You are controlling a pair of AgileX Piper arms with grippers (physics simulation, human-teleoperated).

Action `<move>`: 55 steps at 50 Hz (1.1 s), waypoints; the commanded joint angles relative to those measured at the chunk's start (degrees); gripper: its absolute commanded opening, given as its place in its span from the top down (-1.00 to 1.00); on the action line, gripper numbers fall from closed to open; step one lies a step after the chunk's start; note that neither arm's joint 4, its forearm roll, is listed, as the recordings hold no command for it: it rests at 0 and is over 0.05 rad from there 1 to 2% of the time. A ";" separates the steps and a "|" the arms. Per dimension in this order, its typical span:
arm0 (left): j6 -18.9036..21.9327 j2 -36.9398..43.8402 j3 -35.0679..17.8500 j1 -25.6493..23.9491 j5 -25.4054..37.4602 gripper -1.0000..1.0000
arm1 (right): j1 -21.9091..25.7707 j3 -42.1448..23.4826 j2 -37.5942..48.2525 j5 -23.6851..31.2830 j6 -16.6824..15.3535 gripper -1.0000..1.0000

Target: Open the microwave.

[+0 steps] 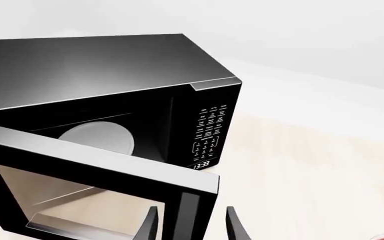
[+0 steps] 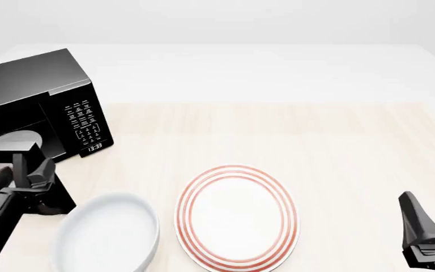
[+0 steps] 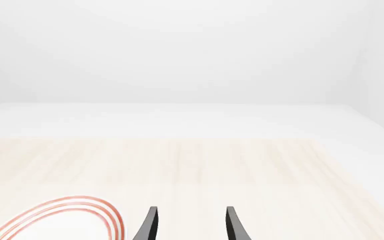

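Microwave door swung partly open, its free edge between the left jaws.

Nearest, the left gripper (image 1: 190,225) has its fingers spread, and the door's (image 1: 98,187) outer edge with the vertical handle (image 1: 190,212) stands in the gap between them; whether a finger touches it cannot be told. Just beyond the jaws lies the open cavity of the microwave (image 1: 105,75) with its pale turntable (image 1: 97,137), then the keypad (image 1: 210,127) and clock. The right gripper (image 3: 190,225) is spread apart and holds nothing over the table (image 3: 245,170), a red-ringed plate (image 3: 78,215) beside it. The microwave sits far off to its left.
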 commanded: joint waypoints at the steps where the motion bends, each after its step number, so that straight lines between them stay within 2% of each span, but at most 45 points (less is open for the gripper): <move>1: 0.23 -3.01 0.37 -0.17 2.06 -1.00 | 0.00 0.00 0.02 -0.01 -0.01 -1.00; 9: 0.77 -10.22 2.26 1.06 7.03 -1.00 | 0.00 0.00 0.02 -0.01 0.01 -1.00; 19: 1.90 -22.03 2.38 1.82 17.67 -1.00 | 0.00 0.00 -0.01 0.00 -0.01 -1.00; 27: 3.05 -32.00 0.39 1.74 28.20 -1.00 | -0.01 0.00 0.00 0.00 0.00 -1.00; 39: 4.32 -37.48 -2.48 1.79 35.40 -1.00 | 0.00 0.00 0.01 -0.01 -0.01 -1.00; 45: 5.39 -41.89 -5.49 1.13 41.28 -1.00 | 0.01 0.00 0.00 0.00 -0.01 -1.00; 48: 5.45 -42.95 -4.52 1.27 40.46 -1.00 | 0.00 0.00 0.01 0.00 -0.01 -1.00; 55: 6.38 -44.82 -6.10 1.24 43.15 -1.00 | 0.00 0.00 -0.01 0.01 0.01 -1.00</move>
